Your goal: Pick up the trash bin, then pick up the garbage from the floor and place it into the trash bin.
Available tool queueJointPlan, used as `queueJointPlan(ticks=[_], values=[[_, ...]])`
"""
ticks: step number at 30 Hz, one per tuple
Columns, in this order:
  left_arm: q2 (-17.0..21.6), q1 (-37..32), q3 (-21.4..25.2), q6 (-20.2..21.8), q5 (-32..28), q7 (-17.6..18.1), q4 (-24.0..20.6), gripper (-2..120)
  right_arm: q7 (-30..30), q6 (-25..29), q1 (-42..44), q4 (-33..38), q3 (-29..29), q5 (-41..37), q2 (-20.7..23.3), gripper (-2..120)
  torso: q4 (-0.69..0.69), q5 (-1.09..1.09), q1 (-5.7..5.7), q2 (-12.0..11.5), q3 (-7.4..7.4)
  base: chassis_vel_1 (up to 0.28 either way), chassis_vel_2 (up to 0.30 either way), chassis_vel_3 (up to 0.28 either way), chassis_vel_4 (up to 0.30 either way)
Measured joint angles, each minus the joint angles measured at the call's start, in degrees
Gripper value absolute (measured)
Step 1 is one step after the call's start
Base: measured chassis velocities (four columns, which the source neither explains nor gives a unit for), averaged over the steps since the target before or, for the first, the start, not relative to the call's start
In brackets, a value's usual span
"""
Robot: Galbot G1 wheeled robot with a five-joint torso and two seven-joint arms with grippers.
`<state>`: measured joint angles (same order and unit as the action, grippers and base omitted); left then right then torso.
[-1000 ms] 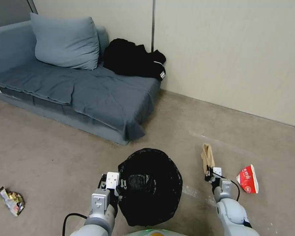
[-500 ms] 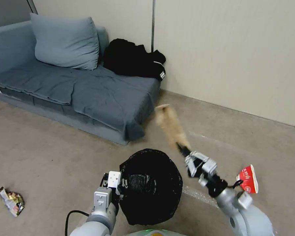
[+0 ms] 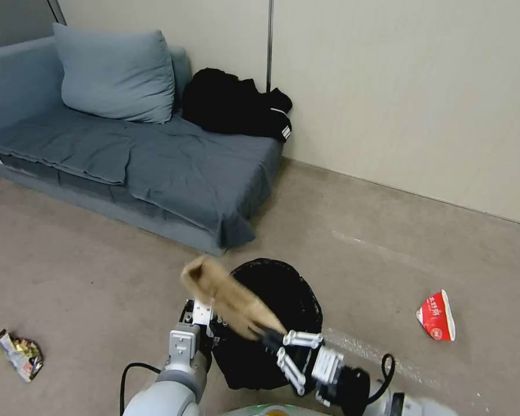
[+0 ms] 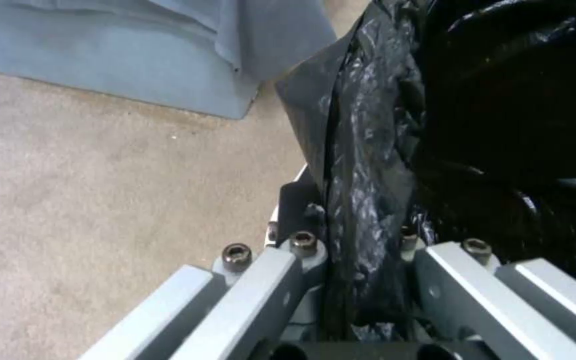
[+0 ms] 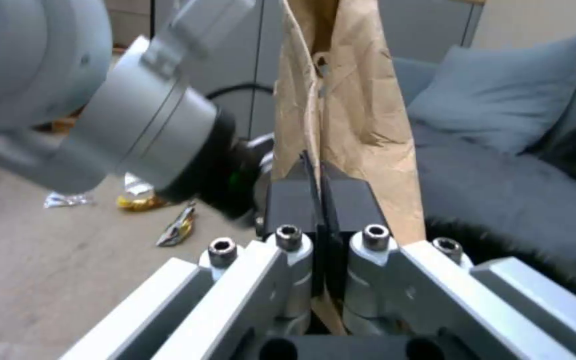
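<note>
The trash bin (image 3: pixel 304 287), lined with a crinkled black bag (image 4: pixel 501 125), hangs in front of me. My left gripper (image 3: pixel 202 325) is shut on its near-left rim, and its fingers (image 4: pixel 301 260) clamp the bag's fold. My right gripper (image 3: pixel 270 337) is shut on a brown paper piece (image 3: pixel 225 297), held tilted over the bin's left side; the paper (image 5: pixel 341 100) stands up from the closed pads (image 5: pixel 288 200). Other garbage lies on the floor: a red crumpled packet (image 3: pixel 436 315) at the right and a gold wrapper (image 3: pixel 20 353) at the far left.
A grey-blue sofa (image 3: pixel 156 162) with a cushion (image 3: pixel 115 72) and a black clothing heap (image 3: pixel 237 104) stands ahead on the left. A beige wall (image 3: pixel 398 86) closes the back. More shiny wrappers (image 5: pixel 148 200) lie on the floor beyond my left arm (image 5: pixel 101 100).
My right gripper lifted the brown paper off the floor at the right and swung it left, over the bin. The left gripper kept its hold on the rim.
</note>
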<state>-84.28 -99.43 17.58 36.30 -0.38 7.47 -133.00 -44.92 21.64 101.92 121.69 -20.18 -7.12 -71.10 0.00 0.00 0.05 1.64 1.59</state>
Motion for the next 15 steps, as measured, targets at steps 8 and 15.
queueJointPlan(ticks=[8,15], values=[[0.03,0.41,0.4,0.15,-0.44,-0.03,-0.08,1,-0.43,0.02,0.02,-2.06,-0.12,0.16,-0.18,0,0.0,0.0,0.0,0.0,0.0,0.0,0.0,0.0,0.0],[0.38,0.47,1.05,0.21,-0.82,-0.05,-0.48,1,-0.77,0.03,0.17,-2.02,-1.44,0.09,-0.07,28,0.0,0.0,0.0,0.0,0.0,0.0,0.0,0.0,0.0]])
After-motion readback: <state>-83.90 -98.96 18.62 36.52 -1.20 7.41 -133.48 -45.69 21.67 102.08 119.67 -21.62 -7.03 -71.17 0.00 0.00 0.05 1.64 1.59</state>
